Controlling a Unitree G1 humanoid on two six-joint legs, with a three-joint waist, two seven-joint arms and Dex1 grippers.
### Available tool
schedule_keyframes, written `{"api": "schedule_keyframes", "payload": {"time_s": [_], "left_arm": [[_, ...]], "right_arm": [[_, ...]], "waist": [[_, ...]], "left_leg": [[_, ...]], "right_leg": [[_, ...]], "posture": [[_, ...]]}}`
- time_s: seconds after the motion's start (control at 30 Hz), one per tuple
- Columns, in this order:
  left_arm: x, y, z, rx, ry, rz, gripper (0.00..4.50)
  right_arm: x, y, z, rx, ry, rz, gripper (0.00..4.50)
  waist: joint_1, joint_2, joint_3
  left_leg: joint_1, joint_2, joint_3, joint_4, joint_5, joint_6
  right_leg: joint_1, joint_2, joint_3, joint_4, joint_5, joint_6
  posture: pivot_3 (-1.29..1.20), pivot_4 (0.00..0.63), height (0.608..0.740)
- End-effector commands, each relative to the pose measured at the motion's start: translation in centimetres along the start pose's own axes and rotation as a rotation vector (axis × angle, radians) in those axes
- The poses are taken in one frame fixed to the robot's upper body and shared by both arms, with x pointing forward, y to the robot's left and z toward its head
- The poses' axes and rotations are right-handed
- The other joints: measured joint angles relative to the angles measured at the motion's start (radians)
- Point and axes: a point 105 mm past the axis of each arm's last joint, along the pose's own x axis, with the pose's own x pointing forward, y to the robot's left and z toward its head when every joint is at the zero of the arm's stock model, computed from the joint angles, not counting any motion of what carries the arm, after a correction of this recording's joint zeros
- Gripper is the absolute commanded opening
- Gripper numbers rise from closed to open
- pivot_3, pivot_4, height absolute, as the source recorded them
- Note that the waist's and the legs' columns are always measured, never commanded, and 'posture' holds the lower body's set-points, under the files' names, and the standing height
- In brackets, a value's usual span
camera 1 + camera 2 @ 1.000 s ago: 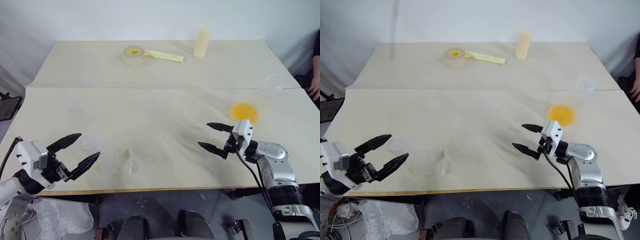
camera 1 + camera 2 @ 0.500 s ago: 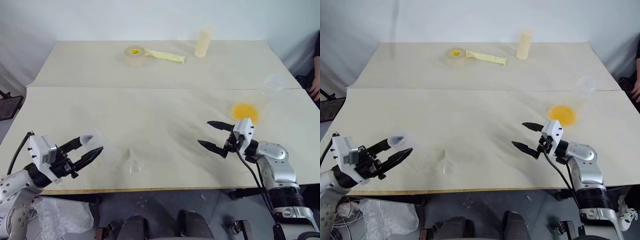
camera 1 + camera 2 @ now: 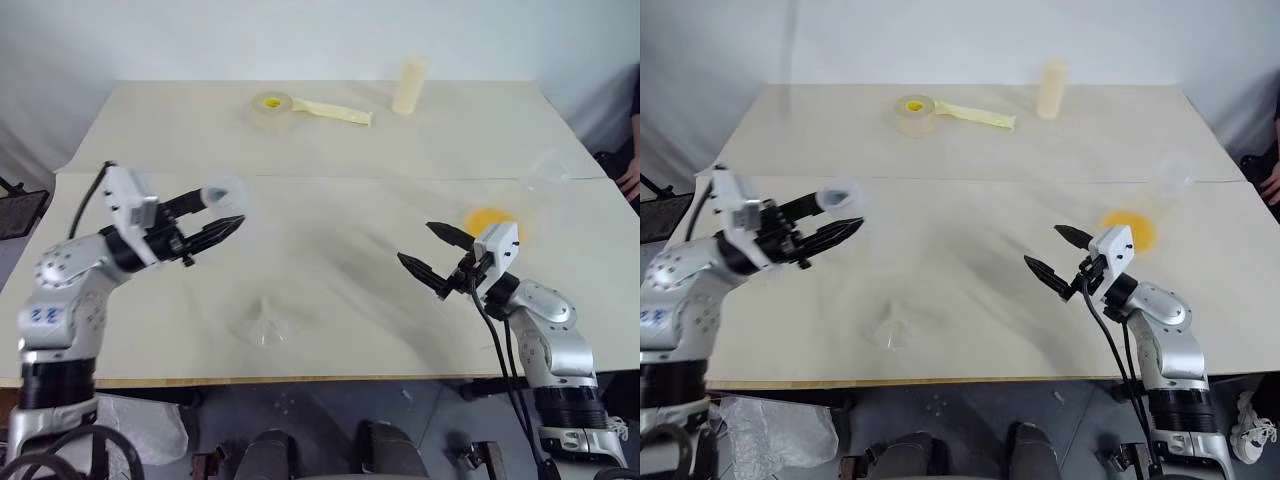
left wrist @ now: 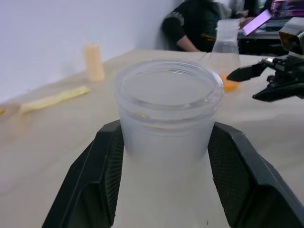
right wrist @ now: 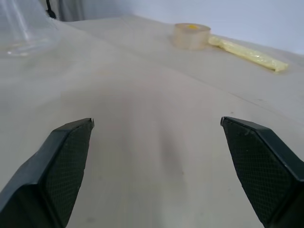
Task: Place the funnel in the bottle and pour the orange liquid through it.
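the left pincer (image 3: 222,212) grips the frosted bottle (image 4: 168,111) between both fingers, raised above the counter (image 3: 330,200). the right pincer (image 3: 432,254) hangs wide open and empty. the clear funnel (image 3: 264,327) sits near the counter's front edge, the orange liquid (image 3: 488,219) just beyond the right pincer.

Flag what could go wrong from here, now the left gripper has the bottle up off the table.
1. The left gripper clamps the frosted bottle by its smooth sides only, so it could slip or tilt when set down.
2. The clear funnel lies near the table's front edge and is hard to see; a careless pass may knock it off.
3. The vessel with the orange liquid stands close behind the open right gripper, which could bump it.
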Motion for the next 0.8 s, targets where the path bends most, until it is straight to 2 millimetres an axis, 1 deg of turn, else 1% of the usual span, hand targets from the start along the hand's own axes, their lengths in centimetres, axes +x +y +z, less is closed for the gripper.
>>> {"api": "schedule_keyframes", "payload": {"time_s": [0.03, 0.13, 0.17, 0.23, 0.3, 0.4, 0.57, 0.7, 0.8], "left_arm": [[2.0, -0.2, 0.1, 0.032, -0.011, -0.059, 2.29], [4.9, -0.8, -0.1, 0.03, -0.042, -0.139, 2.29], [6.5, -1.2, -0.3, 0.017, -0.054, -0.169, 2.29], [8.9, -2.0, -0.8, 0.009, -0.051, -0.215, 2.29], [10.3, -2.5, -1.3, 0.025, -0.043, -0.249, 2.29], [11.9, -2.8, -2.2, 0.049, -0.026, -0.267, 2.29], [14.6, -3.9, -3.0, 0.043, -0.019, -0.294, 2.29], [15.8, -4.3, -3.5, 0.056, -0.021, -0.284, 2.29], [16.3, -4.9, -4.0, 0.053, -0.016, -0.3, 2.29]], "right_arm": [[-0.6, -0.2, 1.6, -0.024, -0.053, -0.043, 4.5], [-1.3, -0.1, 1.5, -0.034, -0.049, -0.072, 4.5], [-1.6, 0.0, 1.6, -0.038, -0.051, -0.091, 4.5], [-2.3, 0.0, 1.7, -0.044, -0.054, -0.126, 4.5], [-2.7, 0.1, 1.8, -0.049, -0.059, -0.153, 4.5], [-3.4, 0.3, 1.8, -0.061, -0.05, -0.172, 4.5], [-4.5, 0.7, 1.3, -0.087, -0.005, -0.17, 4.5], [-4.9, 0.7, 1.2, -0.1, 0.014, -0.168, 4.5], [-5.0, 0.8, 1.2, -0.102, 0.014, -0.176, 4.5]], "waist": [[-0.002, 0.0, 0.0], [0.0, 0.0, 0.0], [0.001, 0.0, 0.0], [0.013, 0.0, 0.0], [0.017, 0.0, 0.0], [0.018, 0.0, 0.0], [0.022, -0.001, 0.001], [0.024, -0.002, 0.001], [0.022, -0.002, 0.001]], "left_leg": [[0.0, 0.0, 0.0, 0.0, 0.0, 0.0], [0.0, 0.0, 0.002, 0.0, 0.0, 0.0], [0.0, 0.0, 0.002, 0.0, 0.0, 0.0], [-0.001, 0.0, 0.002, 0.001, 0.0, 0.0], [-0.002, 0.0, 0.002, 0.001, 0.0, 0.001], [-0.002, 0.0, 0.004, 0.001, 0.0, 0.001], [-0.002, 0.0, 0.006, 0.001, 0.001, 0.001], [-0.002, -0.001, 0.006, 0.001, 0.001, 0.002], [-0.002, 0.0, 0.006, 0.001, 0.001, 0.002]], "right_leg": [[0.0, 0.0, 0.0, 0.0, 0.0, 0.0], [0.0, 0.0, -0.001, 0.0, 0.0, 0.0], [0.0, 0.0, -0.002, 0.0, 0.0, 0.0], [0.0, 0.0, -0.001, 0.0, 0.0, 0.0], [0.0, 0.0, -0.001, -0.001, 0.001, 0.001], [-0.001, 0.0, -0.001, -0.002, 0.001, 0.001], [-0.001, 0.0, -0.001, -0.002, 0.001, 0.001], [-0.001, -0.001, -0.001, -0.003, 0.001, 0.002], [-0.001, 0.0, -0.001, -0.003, 0.001, 0.002]], "posture": [[0.0, 0.15, 0.74], [0.0, 0.15, 0.74], [0.0, 0.15, 0.74], [0.0, 0.15, 0.74], [0.0, 0.15, 0.74], [0.0, 0.15, 0.74], [0.0, 0.15, 0.74], [0.0, 0.15, 0.74], [0.0, 0.15, 0.74]]}}
